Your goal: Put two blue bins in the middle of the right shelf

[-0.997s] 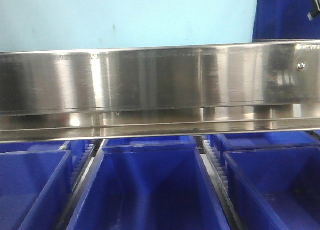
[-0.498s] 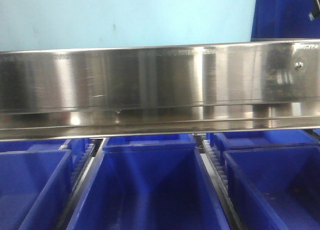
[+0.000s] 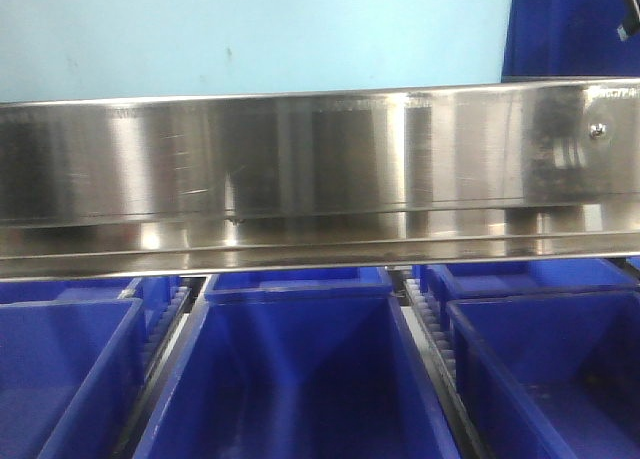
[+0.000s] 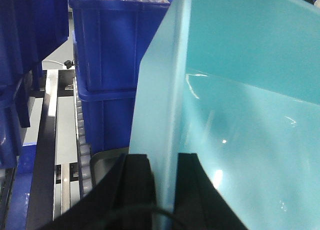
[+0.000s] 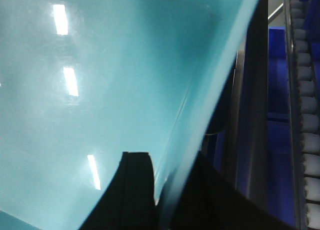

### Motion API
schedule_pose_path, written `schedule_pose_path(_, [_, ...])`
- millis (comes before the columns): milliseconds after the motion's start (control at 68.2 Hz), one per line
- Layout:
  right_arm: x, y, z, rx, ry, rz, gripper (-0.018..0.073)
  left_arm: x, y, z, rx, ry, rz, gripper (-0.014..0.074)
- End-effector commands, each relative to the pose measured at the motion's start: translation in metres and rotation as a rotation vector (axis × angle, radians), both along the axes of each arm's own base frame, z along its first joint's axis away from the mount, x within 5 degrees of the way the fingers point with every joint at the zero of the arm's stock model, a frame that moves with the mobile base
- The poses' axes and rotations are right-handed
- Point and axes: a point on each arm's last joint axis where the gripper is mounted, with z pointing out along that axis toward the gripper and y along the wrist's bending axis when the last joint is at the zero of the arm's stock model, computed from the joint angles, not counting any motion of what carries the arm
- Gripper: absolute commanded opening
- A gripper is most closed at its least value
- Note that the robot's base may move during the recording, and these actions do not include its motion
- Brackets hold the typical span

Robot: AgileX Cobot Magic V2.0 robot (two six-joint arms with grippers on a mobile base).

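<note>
A smooth pale sky-blue surface (image 3: 250, 34) fills the top of the front view. Its right edge slants against a royal-blue crate (image 3: 570, 29) in the corner, and whether it is a bin's side cannot be told. Below it the polished steel front rail (image 3: 300, 159) of the shelf level runs the full width, mirror-bright, with a small screw (image 3: 598, 131) near its right end. Under the rail, open royal-blue crates (image 3: 290, 379) sit side by side on the lower level, with a white roller track (image 3: 428, 324) showing between two of them. Neither gripper appears in this view.

In the left wrist view, stacked royal-blue crates (image 4: 110, 54) stand behind a roller track (image 4: 82, 145) and a dark steel rail (image 4: 42, 155). The left gripper (image 4: 165, 190) pinches the upright wall of a pale blue bin (image 4: 240, 115), one black finger (image 4: 136, 185) outside and the other inside. The bin fills the right half of the frame.

In the right wrist view, a line of white rollers (image 5: 305, 89) runs down the right edge beside royal-blue plastic (image 5: 277, 89). The right gripper (image 5: 162, 202) clamps the rim wall of a pale blue bin (image 5: 100, 89), with the wall sandwiched between its two black fingers (image 5: 132, 190). Ceiling lights glint on the bin's glossy inner face. Whether both arms hold one bin cannot be told.
</note>
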Motion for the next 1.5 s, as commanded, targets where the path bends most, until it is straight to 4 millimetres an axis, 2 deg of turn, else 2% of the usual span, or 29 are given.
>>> schedule_pose_path(0, [0.001,-0.002,0.006,-0.012,-0.06,0.008,-0.0153,-0.007,0.0,0.016,-0.096,-0.077,-0.005,-0.0111])
schedule_pose_path(103, [0.002,-0.001,0.007,-0.007,-0.071,0.007,-0.0153,-0.008,-0.001,0.013,-0.089,-0.046,-0.014,-0.0111])
schedule_pose_path(410, [0.005,-0.004,0.009,-0.018,-0.107,-0.014,-0.0153,-0.016,-0.004,-0.01,-0.001,0.198,-0.067,-0.0111])
schedule_pose_path(645, [0.016,-0.004,0.003,-0.063,-0.134,-0.042,-0.0153,-0.008,-0.007,-0.03,0.054,0.337,-0.084,-0.0111])
schedule_pose_path(792, [0.024,0.0,-0.008,-0.082,-0.095,-0.04,-0.0153,-0.002,-0.008,-0.043,0.092,0.421,-0.09,-0.0111])
schedule_pose_path(1143, [0.041,0.007,-0.03,-0.116,-0.025,-0.036,-0.0153,-0.006,-0.002,-0.052,0.179,0.501,-0.067,-0.0111])
schedule_pose_path(1481, [0.038,0.006,-0.035,-0.146,0.038,-0.034,-0.0153,-0.003,-0.003,-0.056,0.191,0.527,-0.067,-0.0094])
